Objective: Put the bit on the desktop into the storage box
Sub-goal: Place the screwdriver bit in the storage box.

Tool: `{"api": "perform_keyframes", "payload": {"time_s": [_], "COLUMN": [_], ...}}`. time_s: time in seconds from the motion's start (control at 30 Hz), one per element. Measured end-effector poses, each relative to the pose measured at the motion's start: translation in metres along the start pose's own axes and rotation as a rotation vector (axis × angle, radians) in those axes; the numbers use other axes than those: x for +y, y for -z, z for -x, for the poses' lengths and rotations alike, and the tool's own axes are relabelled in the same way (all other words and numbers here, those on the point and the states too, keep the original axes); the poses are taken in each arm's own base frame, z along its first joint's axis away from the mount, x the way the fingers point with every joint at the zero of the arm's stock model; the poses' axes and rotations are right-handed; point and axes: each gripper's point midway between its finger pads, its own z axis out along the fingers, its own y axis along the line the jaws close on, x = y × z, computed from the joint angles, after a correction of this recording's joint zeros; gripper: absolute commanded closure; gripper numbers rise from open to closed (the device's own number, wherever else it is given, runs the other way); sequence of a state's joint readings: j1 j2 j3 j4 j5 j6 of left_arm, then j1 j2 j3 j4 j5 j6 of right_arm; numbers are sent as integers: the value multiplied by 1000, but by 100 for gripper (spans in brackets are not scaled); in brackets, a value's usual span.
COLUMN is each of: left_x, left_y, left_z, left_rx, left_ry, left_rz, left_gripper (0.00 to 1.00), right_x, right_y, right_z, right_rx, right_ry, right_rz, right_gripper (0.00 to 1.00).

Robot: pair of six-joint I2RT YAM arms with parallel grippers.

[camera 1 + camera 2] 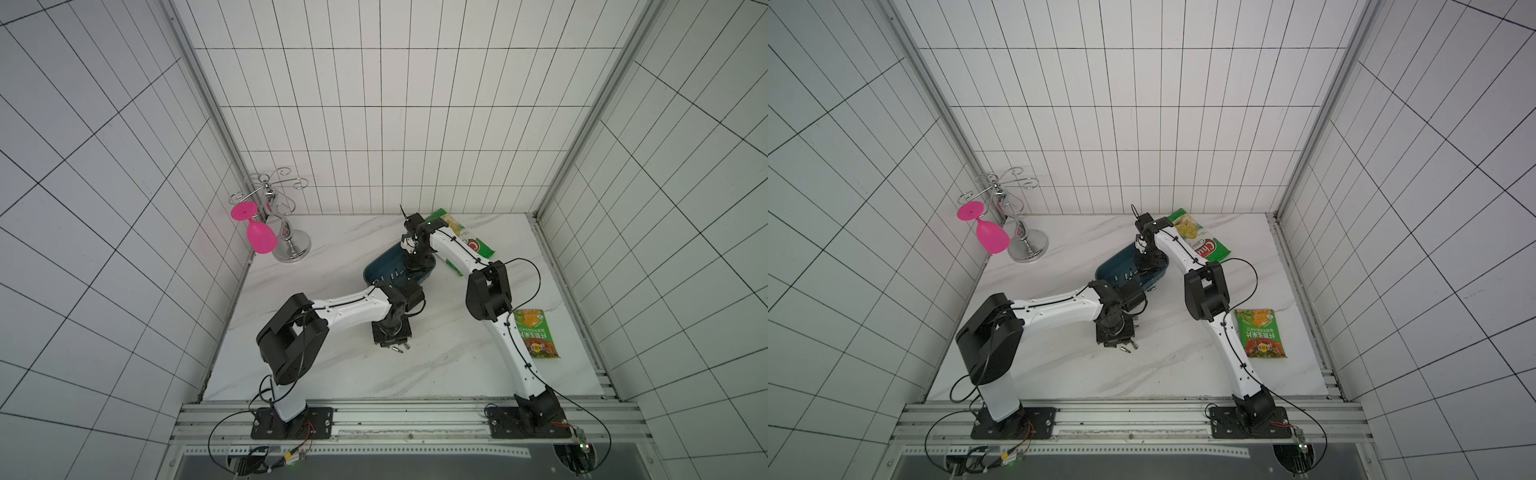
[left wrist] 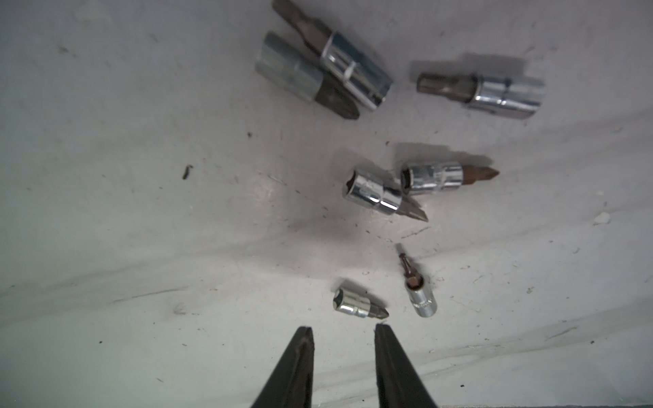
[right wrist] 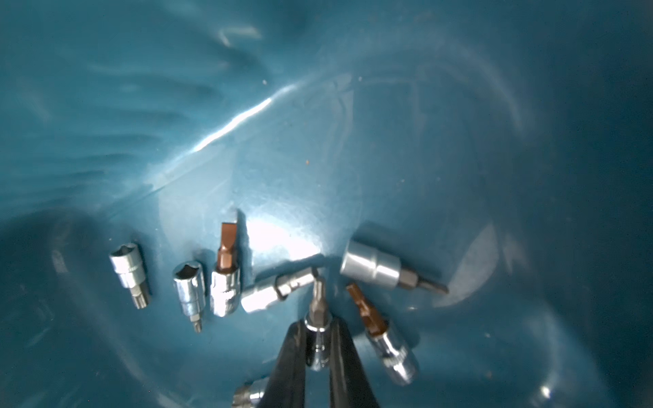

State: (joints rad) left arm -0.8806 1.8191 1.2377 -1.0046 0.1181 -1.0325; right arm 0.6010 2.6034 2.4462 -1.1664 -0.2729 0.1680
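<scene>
Bit (image 3: pixel 317 311) is hanging clenched in right pincer (image 3: pixel 316 325) over storage box (image 3: pixel 353 141); left pincer (image 2: pixel 342 328) is hovering released near another bit (image 2: pixel 358 306) on surface (image 2: pixel 141 229).

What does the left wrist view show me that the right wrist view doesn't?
Left wrist only: the white desktop with seven loose bits, and the left gripper open and empty, just short of the nearest bit. Right wrist only: the teal storage box floor with stored bits lying in it, and the right gripper shut on a bit. Both: chrome-collared bits and a pair of dark fingers.
</scene>
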Motion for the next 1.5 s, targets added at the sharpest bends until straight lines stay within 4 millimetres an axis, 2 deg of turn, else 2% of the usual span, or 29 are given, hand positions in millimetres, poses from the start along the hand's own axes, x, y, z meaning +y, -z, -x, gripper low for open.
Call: {"api": "perform_keyframes", "payload": {"time_s": [0.67, 0.97, 1.2, 1.5], "left_x": [1, -1, -5, -7], "left_y": [-18, -22, -22, -21], "left_z": [0, -3, -7, -10], "left_rx": [36, 42, 44, 49], "left_ry": [12, 1, -11, -22], "left_rz": [49, 59, 58, 58], "left_gripper": [66, 68, 74, 93], "right_x": [-1, -5, -1, 4], "right_y": [0, 5, 20, 42], "right_z": [0, 3, 8, 13], "right_rx": [-1, -13, -44, -88], "right_ry": [4, -6, 0, 11], "right_rz": [0, 0, 4, 3], "right_gripper": [70, 68, 67, 66]}}
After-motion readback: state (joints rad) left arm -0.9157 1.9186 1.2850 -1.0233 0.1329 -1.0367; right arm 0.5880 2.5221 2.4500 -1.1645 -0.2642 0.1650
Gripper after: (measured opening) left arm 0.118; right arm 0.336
